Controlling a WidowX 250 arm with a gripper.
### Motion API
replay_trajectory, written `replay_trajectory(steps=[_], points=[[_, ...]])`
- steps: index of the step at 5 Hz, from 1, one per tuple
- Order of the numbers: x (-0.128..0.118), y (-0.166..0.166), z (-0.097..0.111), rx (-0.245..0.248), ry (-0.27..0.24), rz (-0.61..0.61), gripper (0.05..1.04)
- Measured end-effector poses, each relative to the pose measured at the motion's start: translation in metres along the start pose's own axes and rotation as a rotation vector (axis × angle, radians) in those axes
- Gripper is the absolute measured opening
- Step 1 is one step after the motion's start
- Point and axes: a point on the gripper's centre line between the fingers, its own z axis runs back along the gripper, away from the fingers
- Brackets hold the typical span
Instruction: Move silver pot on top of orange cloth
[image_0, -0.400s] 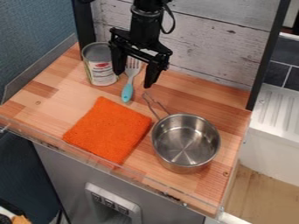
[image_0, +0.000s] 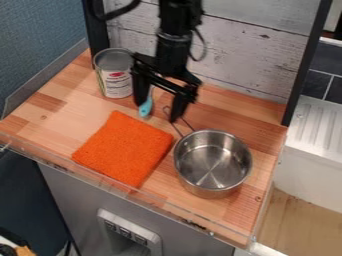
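We have the black two-finger gripper (image_0: 157, 112) wide open, empty; round silver metal pot (image_0: 212, 165) lies lower-right, wire handle (image_0: 177, 130) angled toward it.

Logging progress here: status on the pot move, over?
Gripper open above counter. Pot beside orange cloth, not on it. Fork and can not between them.

The wooden counter (image_0: 67, 110) holds 4 things: orange cloth (image_0: 123, 147), silver pot (image_0: 212, 162), can (image_0: 115, 77), apparently a utensil (image_0: 145, 108).
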Motion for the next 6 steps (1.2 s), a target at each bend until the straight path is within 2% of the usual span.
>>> replay_trajectory(steps=[1,2,3,4,5,6], points=[[-0.016,-0.043,0.02,-0.004,-0.065,-0.135,1.0],[-0.038,-0.087,0.018,-0.012,-0.095,-0.276,1.0],[-0.05,-0.113,0.006,-0.017,-0.115,-0.349,1.0],[-0.047,-0.124,-0.006,-0.037,-0.121,-0.385,1.0],[-0.043,-0.126,-0.029,-0.034,-0.085,-0.392,0.996],[-0.04,-0.124,-0.041,-0.044,-0.066,-0.391,0.938]])
